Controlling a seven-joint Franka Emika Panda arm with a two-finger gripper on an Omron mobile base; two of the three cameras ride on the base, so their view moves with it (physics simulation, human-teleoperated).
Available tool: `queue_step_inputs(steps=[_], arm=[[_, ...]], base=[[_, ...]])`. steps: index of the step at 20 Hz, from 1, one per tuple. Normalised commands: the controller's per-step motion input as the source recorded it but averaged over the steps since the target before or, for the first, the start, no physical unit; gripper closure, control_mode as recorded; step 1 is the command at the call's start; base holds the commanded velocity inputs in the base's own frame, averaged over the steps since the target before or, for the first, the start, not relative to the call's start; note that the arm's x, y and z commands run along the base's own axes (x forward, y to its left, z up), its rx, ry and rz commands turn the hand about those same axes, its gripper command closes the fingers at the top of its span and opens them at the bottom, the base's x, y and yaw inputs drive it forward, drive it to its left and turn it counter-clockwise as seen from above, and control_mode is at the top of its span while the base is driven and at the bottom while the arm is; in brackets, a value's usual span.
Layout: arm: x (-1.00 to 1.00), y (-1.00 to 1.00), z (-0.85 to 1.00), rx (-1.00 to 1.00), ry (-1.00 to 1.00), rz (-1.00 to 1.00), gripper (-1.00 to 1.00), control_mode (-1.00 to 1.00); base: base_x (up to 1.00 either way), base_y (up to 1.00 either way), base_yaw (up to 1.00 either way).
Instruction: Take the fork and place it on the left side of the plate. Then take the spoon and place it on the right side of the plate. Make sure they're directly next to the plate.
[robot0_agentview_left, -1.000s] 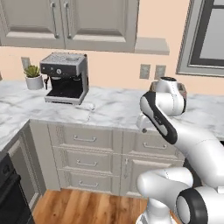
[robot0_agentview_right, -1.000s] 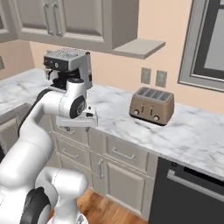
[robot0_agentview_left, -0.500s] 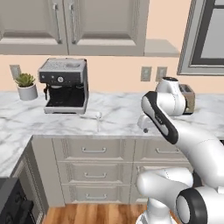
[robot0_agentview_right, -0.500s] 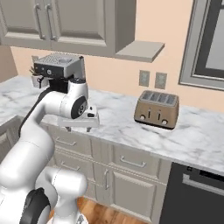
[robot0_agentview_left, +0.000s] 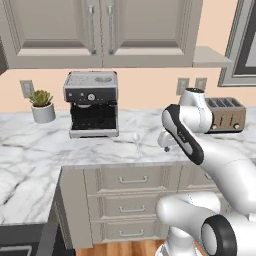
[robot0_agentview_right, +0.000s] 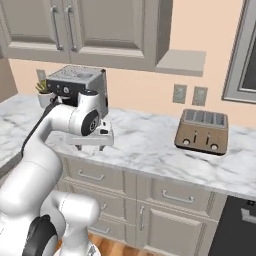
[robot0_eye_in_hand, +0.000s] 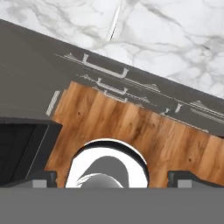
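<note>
**Base repositioned along the table; pick-up not yet begun**

1. Change of view. Compared with the pictures of a second ago, the whole scene has shifted sideways in both base views. The coffee machine (robot0_agentview_left: 91, 102) now stands nearer the middle of the left base view, and the toaster (robot0_agentview_left: 227, 112) has come into it at the right. This is travel of the base, not of the things; nothing on the table (robot0_agentview_left: 30, 150) appears displaced. Judgement: the robot is lining itself up with the work area, and the task is at its first step, with no cutlery taken.

2. Pincer state. The pincer (robot0_eye_in_hand: 113, 177) is spread wide and holds nothing; its two dark tips stand far apart at the bottom of the hand view.

3. Task thing. A slim pale utensil (robot0_agentview_left: 135, 141) lies flat on the marble, in front of and to the right of the coffee machine, near the table's front edge. Whether it is the fork or the spoon cannot be told at this size.

4. Relation. In the hand view the utensil (robot0_eye_in_hand: 114, 22) lies at the top, well apart from the tips. The pincer looks down past the drawer fronts (robot0_eye_in_hand: 107, 72) to the wooden floor (robot0_eye_in_hand: 131, 127), so it hangs forward of the table edge. Judgement: the next move calls for a reach over the table, then a descent.
</note>
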Motion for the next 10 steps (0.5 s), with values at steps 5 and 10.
queue_step_inputs(steps=[5, 10], arm=[[0.00, 0.00, 0.00, 0.00, 0.00, 0.00, -1.00, 1.00], [0.00, 0.00, 0.00, 0.00, 0.00, 0.00, -1.00, 1.00]], base=[[0.54, 0.56, -0.15], [0.49, 0.44, -0.12]])
